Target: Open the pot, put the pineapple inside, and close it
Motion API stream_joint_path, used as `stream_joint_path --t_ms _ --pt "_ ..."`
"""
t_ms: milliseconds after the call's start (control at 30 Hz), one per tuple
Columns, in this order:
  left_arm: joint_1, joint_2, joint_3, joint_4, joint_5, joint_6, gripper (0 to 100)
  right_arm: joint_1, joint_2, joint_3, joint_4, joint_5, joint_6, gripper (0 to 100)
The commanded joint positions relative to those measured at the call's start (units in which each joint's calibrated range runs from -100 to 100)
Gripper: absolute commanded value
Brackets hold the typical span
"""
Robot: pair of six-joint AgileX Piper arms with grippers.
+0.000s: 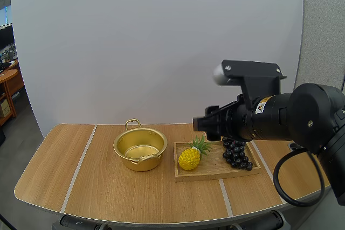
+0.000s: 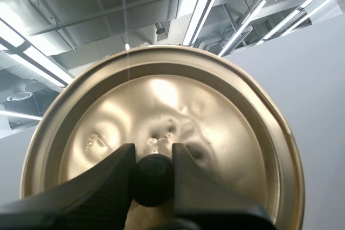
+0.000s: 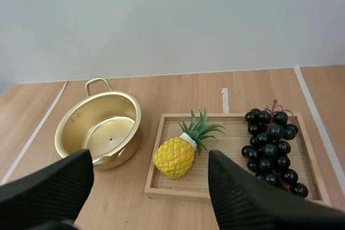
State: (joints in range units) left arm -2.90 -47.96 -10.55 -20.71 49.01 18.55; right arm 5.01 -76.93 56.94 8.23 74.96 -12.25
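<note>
Lidless pot (image 1: 140, 149) on the table (image 1: 102, 197), pineapple (image 1: 190, 158) lying in the tray (image 1: 215, 173) beside it.

The left gripper (image 2: 152, 152) pinches the black knob (image 2: 153, 180) of the gold lid (image 2: 161, 106) between its fingertips and holds the lid up in the air, its dented face turned to the camera. The right gripper (image 3: 150, 157) hangs above the table's near edge with its fingers spread wide and nothing between them, pointing toward the pot and the tray. The pot stands uncovered near the middle of the table, one handle toward the far edge. The tray lies just beside it toward the table's right edge. The pineapple lies at the tray's left end, its leaves pointing to the far right corner. The grapes (image 1: 237, 154) fill the tray's right end.
</note>
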Motion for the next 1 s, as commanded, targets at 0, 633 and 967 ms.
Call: stream_joint_path --t_ms 0,633,967 --pt "0.01 -0.2 -0.4 0.2 -2.0 -0.5 0 -0.2 5.6 -0.4 0.9 -7.3 7.9 100" --pt "0.01 -0.2 -0.4 0.2 -2.0 -0.5 0 -0.2 41.6 -0.4 -0.6 -18.1 22.6 100" --pt "0.01 -0.2 -0.4 0.2 -2.0 -0.5 0 2.8 45.1 -3.9 -0.5 -21.8 27.5 100"
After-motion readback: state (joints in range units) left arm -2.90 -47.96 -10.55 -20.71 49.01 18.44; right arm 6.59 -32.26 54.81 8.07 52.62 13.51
